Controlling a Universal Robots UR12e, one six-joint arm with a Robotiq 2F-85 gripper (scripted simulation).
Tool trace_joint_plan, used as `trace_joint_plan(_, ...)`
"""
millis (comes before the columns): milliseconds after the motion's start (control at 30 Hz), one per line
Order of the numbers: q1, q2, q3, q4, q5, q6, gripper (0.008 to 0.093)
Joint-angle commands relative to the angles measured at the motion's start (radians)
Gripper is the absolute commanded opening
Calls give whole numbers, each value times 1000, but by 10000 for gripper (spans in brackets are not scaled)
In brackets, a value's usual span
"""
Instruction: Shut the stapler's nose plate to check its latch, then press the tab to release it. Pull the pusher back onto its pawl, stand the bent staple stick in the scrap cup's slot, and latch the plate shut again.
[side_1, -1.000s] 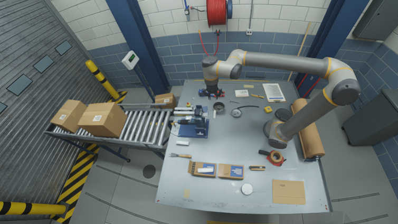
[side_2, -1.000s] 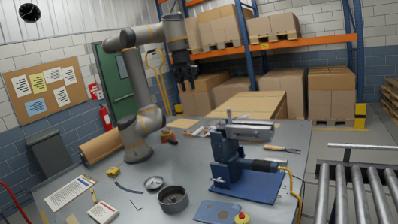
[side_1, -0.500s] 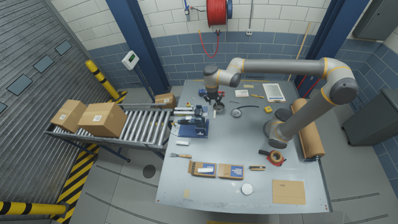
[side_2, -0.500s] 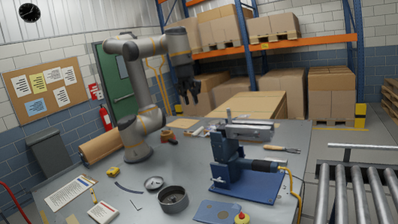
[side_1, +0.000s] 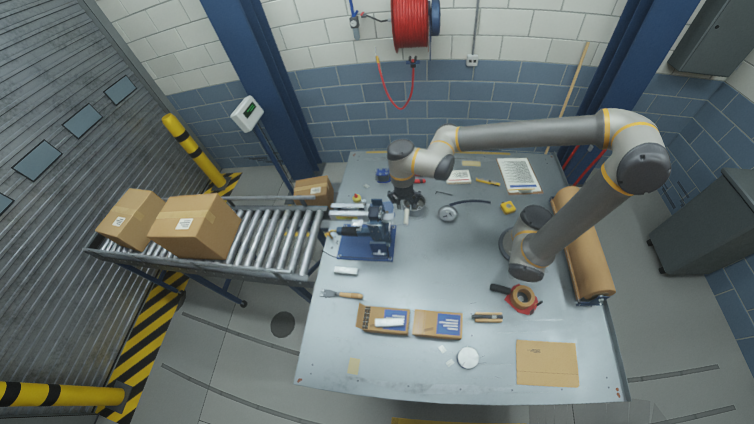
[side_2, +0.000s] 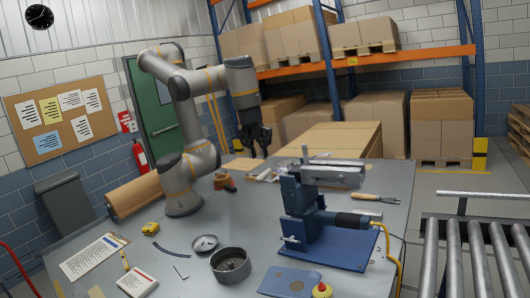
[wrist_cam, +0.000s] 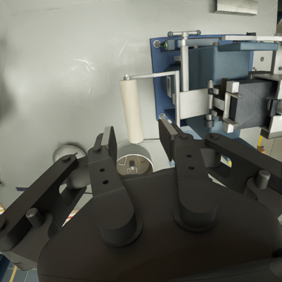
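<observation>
The scrap cup (wrist_cam: 134, 163) is partly hidden behind my fingers in the wrist camera; it is a round grey tin (side_2: 230, 264) with a slotted insert, standing on the table beside the stapler's blue base plate (side_2: 331, 246). The stapler (side_2: 320, 192) sits clamped in a blue vise, its grey head at the top and a black-handled body pointing toward the conveyor. A cream-coloured crank handle (wrist_cam: 131, 110) sticks out from the fixture toward the cup. My gripper (wrist_cam: 136, 142) hangs high above the cup, half open and empty. I cannot make out the staple stick.
Behind the table stand a tiled wall with a red hose reel (side_1: 411, 23) and blue columns. A roller conveyor (side_1: 253, 240) with cardboard boxes adjoins the table's left edge. A cup lid (side_1: 447, 213), clipboard (side_1: 519, 175), tape dispenser (side_1: 519, 298) and paper roll (side_1: 582, 253) lie around.
</observation>
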Motion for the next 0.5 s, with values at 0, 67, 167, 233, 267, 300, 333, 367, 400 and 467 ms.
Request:
trace_joint_plan(0,0,-1,-1,0,0,0,480)
trace_joint_plan(67,0,-1,-1,-1,0,0,480)
trace_joint_plan(167,0,0,0,-2,0,0,480)
trace_joint_plan(233,0,0,1,-3,0,0,480)
trace_joint_plan(267,0,1,2,-4,0,0,480)
trace_joint_plan(300,0,1,2,-4,0,0,480)
trace_joint_plan(333,0,1,3,-5,0,0,480)
trace_joint_plan(367,0,2,4,-6,0,0,480)
trace_joint_plan(400,0,2,4,-7,0,0,480)
trace_joint_plan(467,0,3,6,-10,0,0,480)
